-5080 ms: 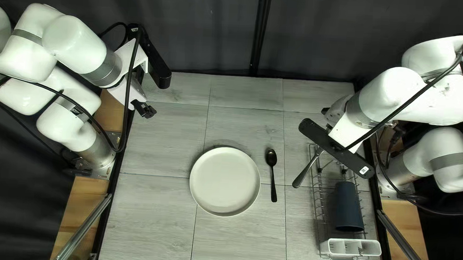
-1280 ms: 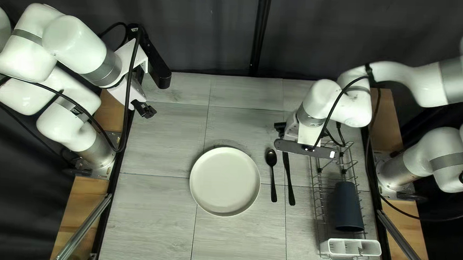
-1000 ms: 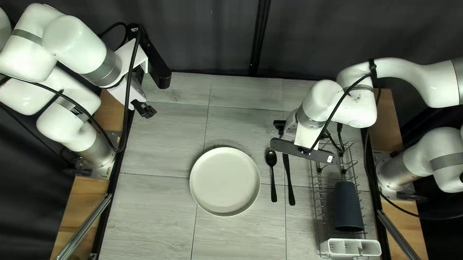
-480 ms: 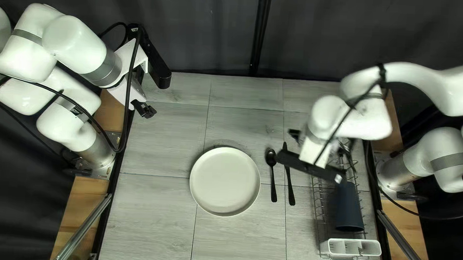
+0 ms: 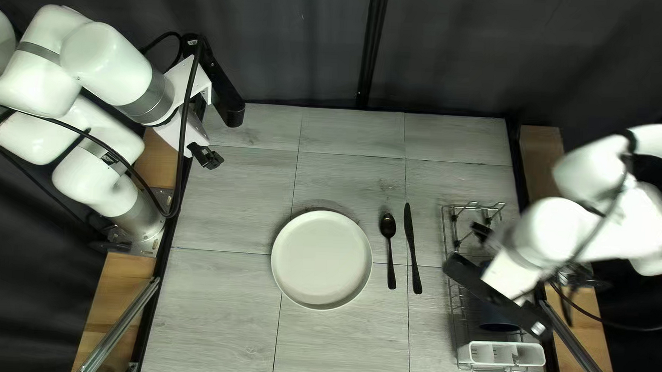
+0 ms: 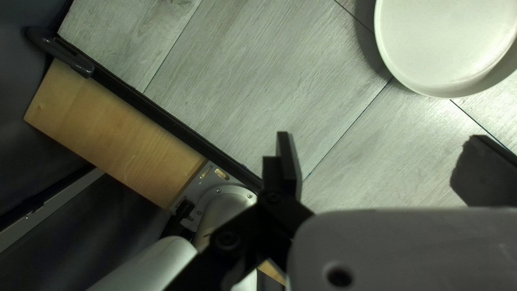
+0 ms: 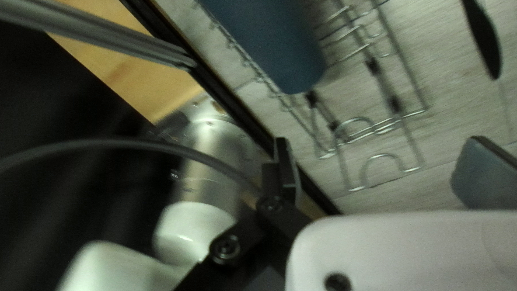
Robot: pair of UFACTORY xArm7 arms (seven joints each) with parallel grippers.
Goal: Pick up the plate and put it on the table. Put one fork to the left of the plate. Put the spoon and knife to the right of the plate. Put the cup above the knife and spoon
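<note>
In the top left view my left gripper point(image 5: 206, 157) hangs by the table's left edge. In the left wrist view my left gripper point(image 6: 379, 137) is open and empty, with the white plate point(image 6: 447, 37) ahead and off to one side. That plate point(image 5: 321, 259) lies mid-table, with the black spoon point(image 5: 389, 249) and knife point(image 5: 413, 251) at its right. My right gripper point(image 5: 482, 232) is over the rack; the dark blue cup point(image 5: 497, 321) is mostly hidden beneath its arm. In the right wrist view my right gripper point(image 7: 378, 140) is open; the cup point(image 7: 269, 43) lies ahead. No fork shows.
The wire rack point(image 5: 454, 290) stands at the table's right side, its white utensil holder point(image 5: 500, 353) toward the near edge. Metal rails point(image 5: 583, 354) run beside both side edges, and a cable hangs from each arm.
The knife, earlier in my right gripper, now lies beside the spoon. My right arm has swung right and nearer, from above the knife to over the rack and cup. The left arm has stayed still.
</note>
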